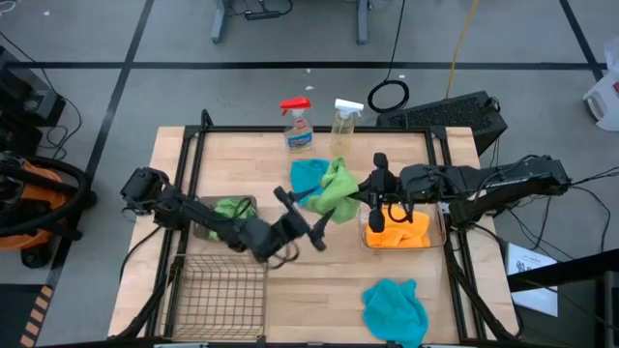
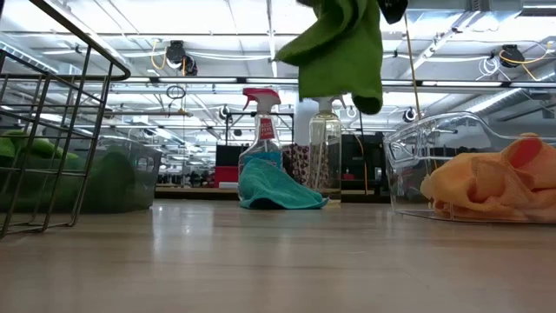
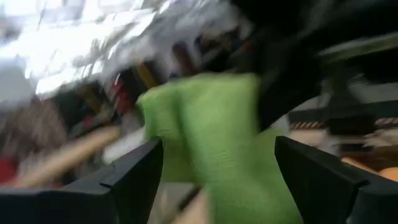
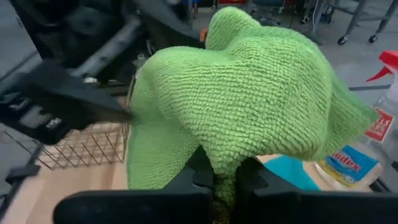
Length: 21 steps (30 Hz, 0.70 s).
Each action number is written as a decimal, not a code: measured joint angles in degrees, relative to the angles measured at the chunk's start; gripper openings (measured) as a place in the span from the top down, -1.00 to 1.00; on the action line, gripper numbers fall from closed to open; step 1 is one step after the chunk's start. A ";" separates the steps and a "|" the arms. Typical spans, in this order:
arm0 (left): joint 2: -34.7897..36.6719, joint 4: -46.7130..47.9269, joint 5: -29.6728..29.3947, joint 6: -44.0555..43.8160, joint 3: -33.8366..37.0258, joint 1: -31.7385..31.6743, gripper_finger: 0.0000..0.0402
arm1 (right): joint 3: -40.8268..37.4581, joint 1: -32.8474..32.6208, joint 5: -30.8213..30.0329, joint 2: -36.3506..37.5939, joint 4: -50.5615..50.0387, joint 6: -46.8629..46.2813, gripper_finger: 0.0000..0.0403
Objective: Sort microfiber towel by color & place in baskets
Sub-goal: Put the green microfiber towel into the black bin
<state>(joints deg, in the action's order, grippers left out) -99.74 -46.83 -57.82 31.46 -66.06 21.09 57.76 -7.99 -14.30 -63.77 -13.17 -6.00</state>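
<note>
Currently R end effector (image 4: 225,177) pinches green towel (image 4: 249,99) aloft.

Bystanders at the far edge of the table

Two spray bottles stood side by side near the far edge of the wooden table (image 1: 319,271): a red-triggered spray bottle (image 1: 297,124) with a printed label, and a white-triggered clear spray bottle (image 1: 345,124) just to its right. Beyond the table, on the grey floor, a coiled black cable (image 1: 388,96) lay beside a dark keyboard-like slab (image 1: 450,113). An orange-and-black vacuum (image 1: 24,198) sat off the table's left side.
</note>
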 joint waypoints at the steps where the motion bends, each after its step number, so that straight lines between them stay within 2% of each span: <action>1: 0.00 2.81 -1.82 -4.35 0.00 -0.60 -0.56 | 0.00 -0.45 -1.27 -0.52 -0.01 0.50 0.97; 3: 0.00 8.50 -4.66 -11.85 0.00 -1.38 -0.56 | 0.00 -1.71 -5.12 -1.55 -0.32 1.42 0.97; 6: 0.00 15.16 -4.83 -20.41 0.00 -1.52 -0.51 | 0.00 -3.72 -9.68 -2.85 -0.61 3.64 0.97; 11: 0.00 21.36 -4.29 -27.07 0.00 -1.26 -0.29 | 0.00 -7.09 -14.33 -3.76 -0.53 8.09 0.97; 16: 0.02 25.00 2.30 -35.67 0.00 -1.41 -0.12 | 0.00 -10.44 -18.11 -3.66 0.24 12.25 0.97; 21: 0.04 24.55 7.41 -39.48 0.00 -3.35 -0.15 | 0.00 -12.84 -20.73 -3.56 1.52 14.75 0.97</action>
<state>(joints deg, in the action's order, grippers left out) -99.70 -22.28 -50.41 -8.02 -66.06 17.75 57.76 -20.83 -35.03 -67.33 -11.65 8.74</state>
